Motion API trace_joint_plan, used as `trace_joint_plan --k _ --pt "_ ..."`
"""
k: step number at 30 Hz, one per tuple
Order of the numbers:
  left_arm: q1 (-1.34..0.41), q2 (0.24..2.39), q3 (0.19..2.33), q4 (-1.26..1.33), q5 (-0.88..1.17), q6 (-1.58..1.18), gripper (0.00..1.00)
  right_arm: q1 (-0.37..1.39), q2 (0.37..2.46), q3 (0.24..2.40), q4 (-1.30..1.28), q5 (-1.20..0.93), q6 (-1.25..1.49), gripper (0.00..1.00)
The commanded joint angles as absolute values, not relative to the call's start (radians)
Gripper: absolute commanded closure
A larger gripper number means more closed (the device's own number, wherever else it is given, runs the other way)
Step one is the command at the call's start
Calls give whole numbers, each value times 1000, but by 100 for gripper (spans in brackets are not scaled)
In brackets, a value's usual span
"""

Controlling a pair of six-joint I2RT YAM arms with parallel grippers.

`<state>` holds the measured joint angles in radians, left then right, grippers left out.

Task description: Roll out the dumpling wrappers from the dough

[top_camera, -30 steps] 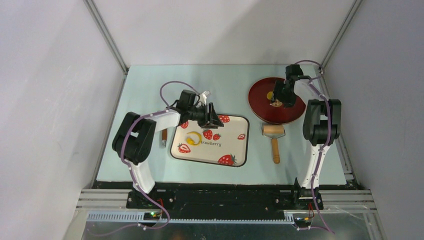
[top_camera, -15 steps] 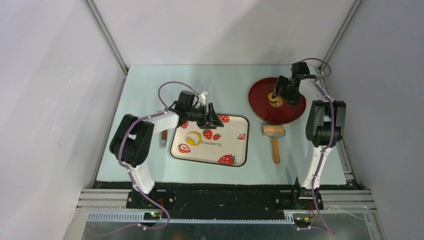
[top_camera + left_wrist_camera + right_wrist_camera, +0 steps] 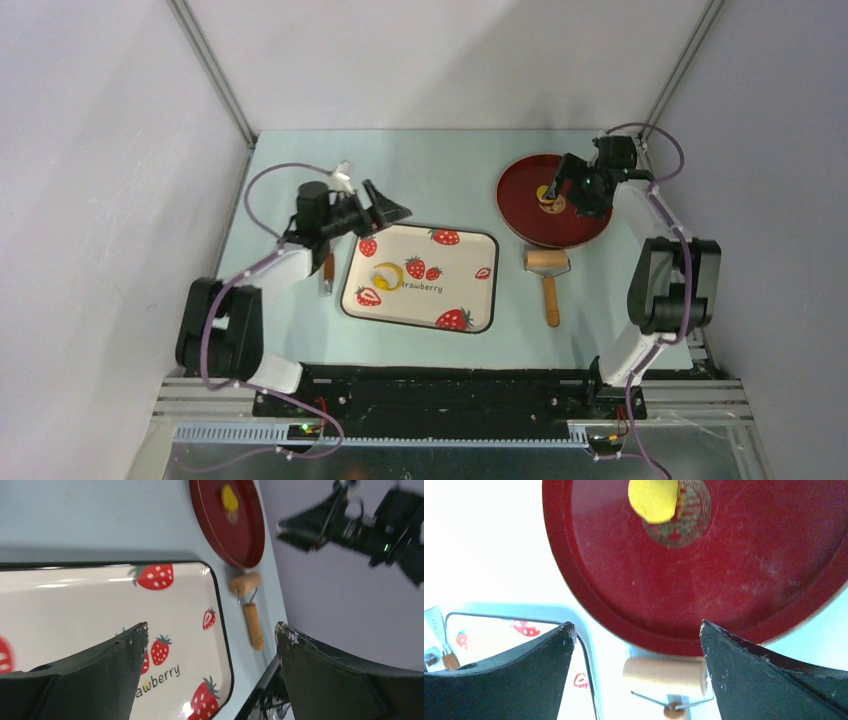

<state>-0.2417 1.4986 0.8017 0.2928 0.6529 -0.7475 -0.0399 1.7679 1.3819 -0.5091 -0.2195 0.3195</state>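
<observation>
The yellow dough (image 3: pixel 386 275) lies ring-shaped on the strawberry-print tray (image 3: pixel 470 300). A yellow wrapper (image 3: pixel 546 191) lies flat near the middle of the red plate (image 3: pixel 525 225); it also shows in the left wrist view (image 3: pixel 229 497) and the right wrist view (image 3: pixel 653 500). A tan-brown round patch (image 3: pixel 681 517) sits against it; I cannot tell whether it is dough or a print. My left gripper (image 3: pixel 385 210) is open and empty, above the tray's far left corner (image 3: pixel 211 627). My right gripper (image 3: pixel 556 188) is open and empty above the plate (image 3: pixel 636 625).
A wooden rolling pin (image 3: pixel 547 272) lies between the tray and the plate, its handle toward the arms; it also shows in the right wrist view (image 3: pixel 664 675). A small tool with a brown handle (image 3: pixel 328 272) lies left of the tray. Grey walls close in the table.
My left arm has drawn back to the left, carrying its gripper off the tray's far edge. My right arm has drawn back and its gripper has lifted off the plate's centre.
</observation>
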Motion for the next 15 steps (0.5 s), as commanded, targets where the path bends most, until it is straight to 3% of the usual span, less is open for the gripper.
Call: trace_joint_plan --k 1,7,15 --pt "-132 1325 702 471 603 -851 0 -51 1581 1261 -447 -266 344 0" --pt "61 1023 554 445 512 -797 0 -51 1317 1075 -421 -265 367 1" --pt "85 666 593 -7 237 -397 0 -49 923 886 -473 -191 365 1"
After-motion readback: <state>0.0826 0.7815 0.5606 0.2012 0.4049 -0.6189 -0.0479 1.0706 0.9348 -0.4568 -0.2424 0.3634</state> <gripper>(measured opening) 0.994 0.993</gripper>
